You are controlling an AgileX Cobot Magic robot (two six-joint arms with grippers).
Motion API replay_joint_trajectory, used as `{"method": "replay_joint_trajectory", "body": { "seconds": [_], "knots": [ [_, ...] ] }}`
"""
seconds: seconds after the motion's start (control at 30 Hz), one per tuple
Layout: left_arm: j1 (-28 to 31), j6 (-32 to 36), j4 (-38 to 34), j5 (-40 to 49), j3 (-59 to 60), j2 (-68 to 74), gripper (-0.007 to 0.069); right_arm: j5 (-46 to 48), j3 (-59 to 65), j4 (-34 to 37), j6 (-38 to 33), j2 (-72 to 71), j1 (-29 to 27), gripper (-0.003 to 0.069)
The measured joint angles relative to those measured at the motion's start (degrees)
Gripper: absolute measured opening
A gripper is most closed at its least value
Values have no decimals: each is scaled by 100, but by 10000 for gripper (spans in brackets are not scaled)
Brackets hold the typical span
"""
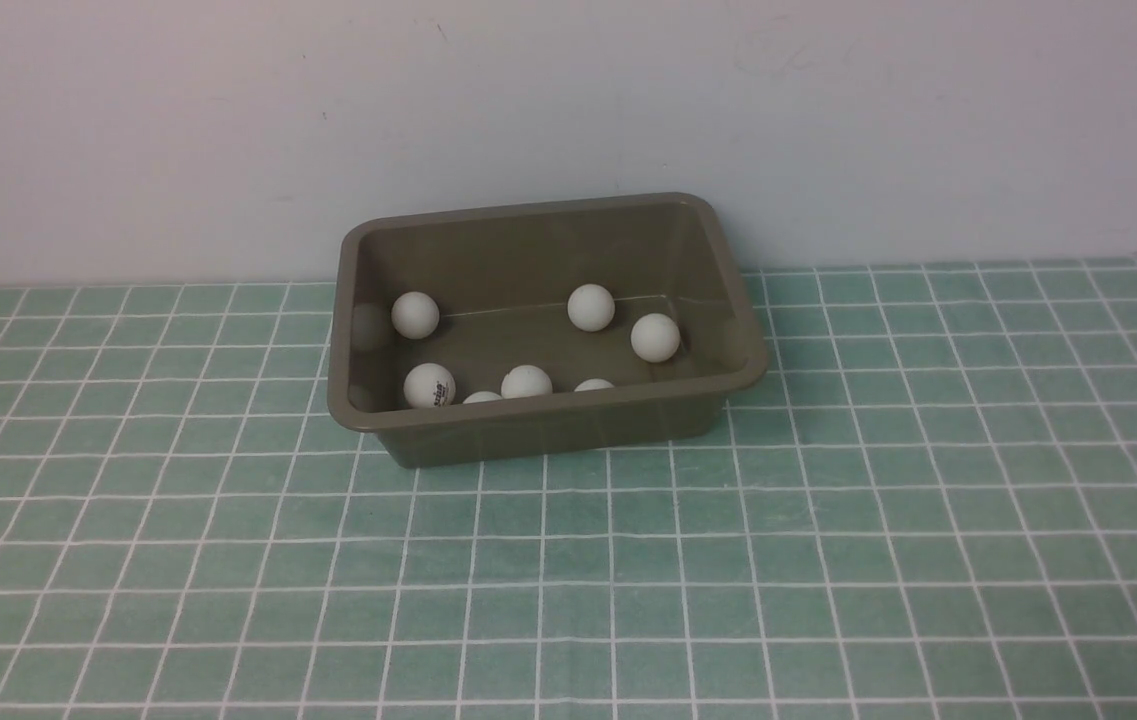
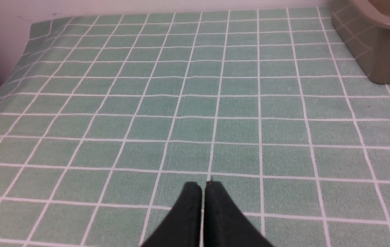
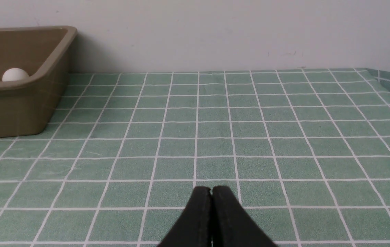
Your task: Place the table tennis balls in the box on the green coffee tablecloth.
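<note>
box point(image 1: 548, 425) on green coffee tablecloth point(image 1: 828, 560) | you see seven table tennis balls point(image 1: 526, 381) inside | left hand point(image 2: 203, 185) closed, empty | right hand point(image 3: 211, 189) closed, empty

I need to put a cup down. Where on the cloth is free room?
The green coffee tablecloth lies bare in front of the box and on both sides of it. Only the box floor is crowded, with table tennis balls.
</note>
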Motion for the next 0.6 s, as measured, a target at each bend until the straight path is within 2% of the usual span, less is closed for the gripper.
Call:
{"method": "replay_joint_trajectory", "body": {
  "seconds": [0.6],
  "knots": [
    [0, 0, 0, 0, 0, 0, -4, 34, -6, 0, 0, 0, 0, -16]
  ]
}}
